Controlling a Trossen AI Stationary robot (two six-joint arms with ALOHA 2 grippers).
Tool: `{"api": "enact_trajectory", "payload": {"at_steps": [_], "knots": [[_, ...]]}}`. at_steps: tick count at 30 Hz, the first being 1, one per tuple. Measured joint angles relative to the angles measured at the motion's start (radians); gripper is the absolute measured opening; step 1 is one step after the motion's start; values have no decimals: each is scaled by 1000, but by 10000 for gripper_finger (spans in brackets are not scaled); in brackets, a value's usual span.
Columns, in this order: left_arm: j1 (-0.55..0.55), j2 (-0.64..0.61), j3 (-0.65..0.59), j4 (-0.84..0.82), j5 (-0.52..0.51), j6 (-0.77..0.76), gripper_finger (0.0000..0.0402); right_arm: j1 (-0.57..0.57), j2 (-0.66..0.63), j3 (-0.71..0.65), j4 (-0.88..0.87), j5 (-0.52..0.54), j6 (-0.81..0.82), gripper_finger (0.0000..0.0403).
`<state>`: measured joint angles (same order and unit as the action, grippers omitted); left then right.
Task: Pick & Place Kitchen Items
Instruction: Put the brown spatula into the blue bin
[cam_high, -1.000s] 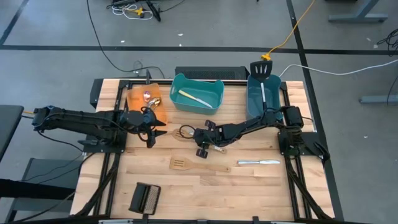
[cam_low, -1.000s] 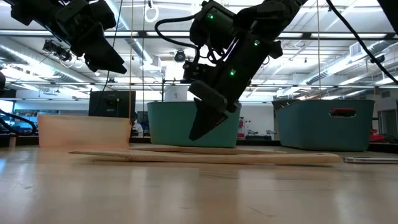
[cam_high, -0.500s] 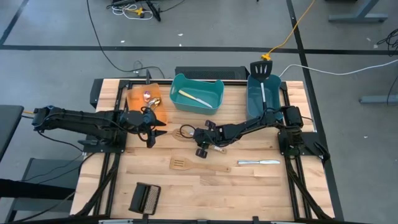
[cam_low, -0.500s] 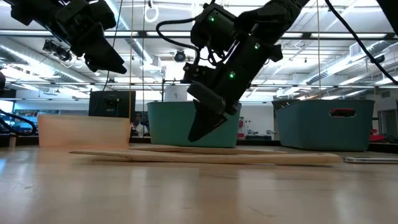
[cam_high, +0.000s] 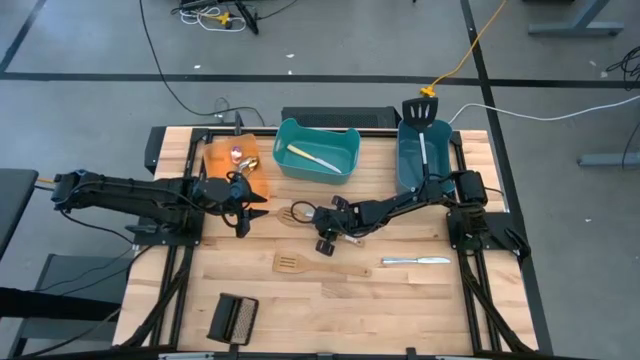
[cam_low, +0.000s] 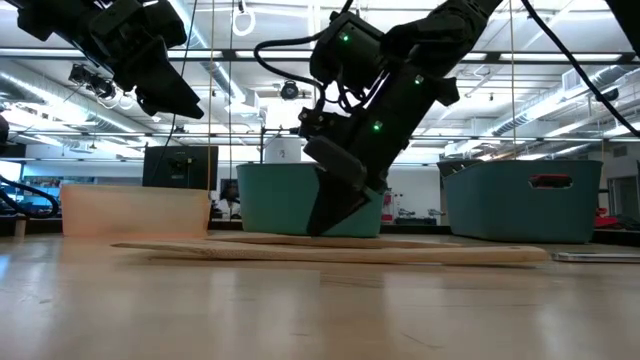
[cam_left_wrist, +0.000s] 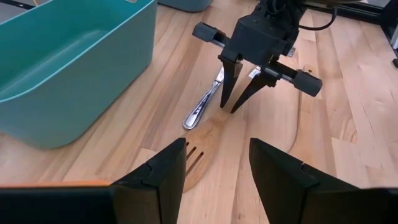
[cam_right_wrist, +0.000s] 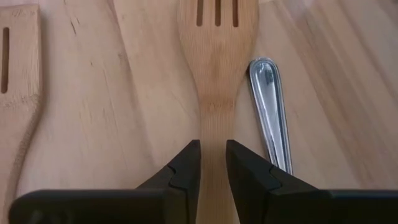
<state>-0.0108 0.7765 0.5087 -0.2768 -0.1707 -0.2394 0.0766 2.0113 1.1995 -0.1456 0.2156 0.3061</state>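
Wooden spatula (cam_right_wrist: 217, 68) lay flat on the worktop (cam_high: 300, 300) beside a knife (cam_right_wrist: 271, 118); the right hand (cam_right_wrist: 213, 163) had lowered, fingers astride its handle, nearly clenched. Left hand (cam_left_wrist: 214, 163) hovered released.

Table knife (cam_right_wrist: 271, 109) crowds the wooden spatula's (cam_right_wrist: 214, 74) handle.

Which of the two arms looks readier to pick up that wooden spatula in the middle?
The right. Its claw is already down at the table, fingers straddling the wooden spatula's handle beside a silver knife. The left claw hangs open farther off, near the orange bin.
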Motion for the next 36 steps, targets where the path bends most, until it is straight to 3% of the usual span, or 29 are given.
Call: {"api": "enact_trajectory", "payload": {"at_steps": [28, 36], "knots": [[0, 0, 0, 0, 0, 16, 181, 17, 0, 0, -19, 31, 6, 87], [0, 0, 0, 0, 0, 17, 181, 17, 0, 0, -19, 31, 7, 117]]}}
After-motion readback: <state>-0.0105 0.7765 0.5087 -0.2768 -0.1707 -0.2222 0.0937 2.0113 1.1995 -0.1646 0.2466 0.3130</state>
